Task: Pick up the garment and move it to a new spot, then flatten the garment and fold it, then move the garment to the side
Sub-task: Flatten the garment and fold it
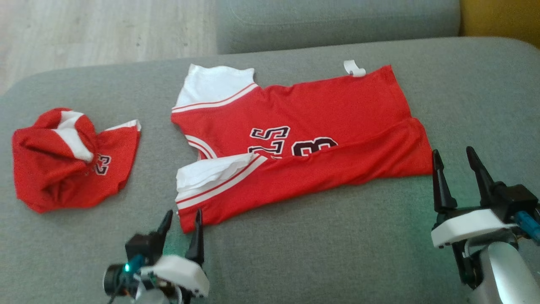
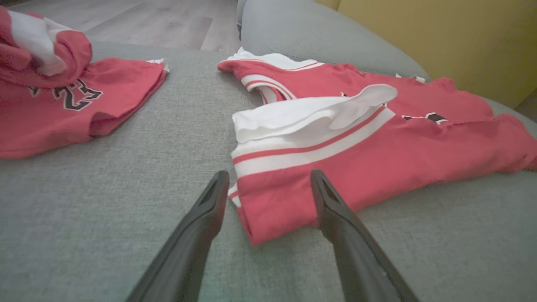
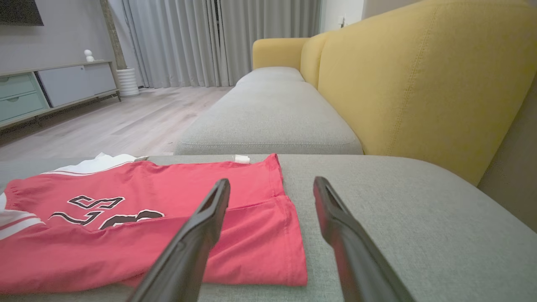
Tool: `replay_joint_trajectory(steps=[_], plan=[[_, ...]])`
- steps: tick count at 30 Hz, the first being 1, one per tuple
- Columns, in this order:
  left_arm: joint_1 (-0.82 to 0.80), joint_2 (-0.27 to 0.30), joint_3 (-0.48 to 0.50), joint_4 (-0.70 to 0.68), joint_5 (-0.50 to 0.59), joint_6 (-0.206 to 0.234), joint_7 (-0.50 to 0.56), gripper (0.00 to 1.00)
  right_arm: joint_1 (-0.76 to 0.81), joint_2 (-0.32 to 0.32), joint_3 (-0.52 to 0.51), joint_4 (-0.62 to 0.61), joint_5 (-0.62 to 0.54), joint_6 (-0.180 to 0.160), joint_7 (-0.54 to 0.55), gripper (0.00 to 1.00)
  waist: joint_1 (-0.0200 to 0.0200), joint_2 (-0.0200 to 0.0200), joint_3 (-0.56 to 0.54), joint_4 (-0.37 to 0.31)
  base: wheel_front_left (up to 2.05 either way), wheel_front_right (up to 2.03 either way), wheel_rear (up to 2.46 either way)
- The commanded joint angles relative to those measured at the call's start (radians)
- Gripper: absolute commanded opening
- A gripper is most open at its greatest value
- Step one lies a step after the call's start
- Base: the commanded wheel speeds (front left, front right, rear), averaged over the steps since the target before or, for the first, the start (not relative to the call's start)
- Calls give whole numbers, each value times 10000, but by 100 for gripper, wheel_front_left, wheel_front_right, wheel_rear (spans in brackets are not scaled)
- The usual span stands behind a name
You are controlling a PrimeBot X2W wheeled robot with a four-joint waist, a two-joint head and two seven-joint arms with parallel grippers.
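1. A wide grey fabric seat cushion [image 1: 337,236] of a sofa is the work surface, seen from above.
2. The garment [image 1: 303,139], a red jersey with white sleeves and black numerals, lies in the middle of this cushion. It is spread lengthwise, sleeves to the left and hem to the right, with its near long edge folded over onto the body. A small white label [image 1: 353,68] sticks out at its far edge.
3. A second red and white garment [image 1: 63,169] lies crumpled at the cushion's left end, well apart from the jersey.
4. The left gripper [image 1: 184,212] is at the jersey's near left corner, fingers spread wide and holding nothing. In its wrist view the corner lies between the two fingers; contact cannot be judged.
5. The right gripper [image 1: 453,151] is just beside the hem at the jersey's right end, fingers spread wide, empty.
6. Beyond lies another grey seat cushion [image 3: 268,117], with a yellow backrest [image 3: 419,84] along the right.
7. The room has a pale wooden floor [image 3: 105,121], long grey curtains [image 3: 188,37], a low sideboard [image 3: 54,88] with pale green and grey fronts, and a white ribbed pot [image 3: 126,82] beside it.
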Motion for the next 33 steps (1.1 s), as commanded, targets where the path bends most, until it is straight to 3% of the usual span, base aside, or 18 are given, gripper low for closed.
replay_joint_trajectory(steps=[1,9,13,14,15,16,24,33], plan=[[-935,75,277,134,87,128,137,100,-397,-16,177,-431,-102,-9,-93,100,0,0,256,-179,0,0,0],[-1651,162,124,1463,112,280,1145,100,-650,25,252,-562,-219,-9,-4,100,0,0,708,-518,0,0,0],[-1825,156,37,1841,-24,97,1638,100,-707,40,212,-499,-284,-9,91,100,0,0,788,-548,0,0,0],[-1874,173,16,1866,-4,93,1626,73,-721,36,190,-463,-317,-9,149,100,0,0,799,-534,0,0,0],[-1921,182,-2,1874,16,94,1592,23,-734,36,143,-410,-361,-9,231,100,0,0,799,-505,0,0,0],[-1961,186,-20,1870,25,75,1555,0,-751,46,87,-337,-405,-9,341,100,0,0,790,-475,0,0,0],[-2419,277,-107,1169,235,-196,397,0,-1241,333,-706,580,-985,-9,1731,100,0,0,775,-100,0,0,0],[-3135,507,-407,692,595,-376,309,0,-2106,762,-1785,2038,-1231,-9,2648,100,0,0,1024,257,0,0,0]])
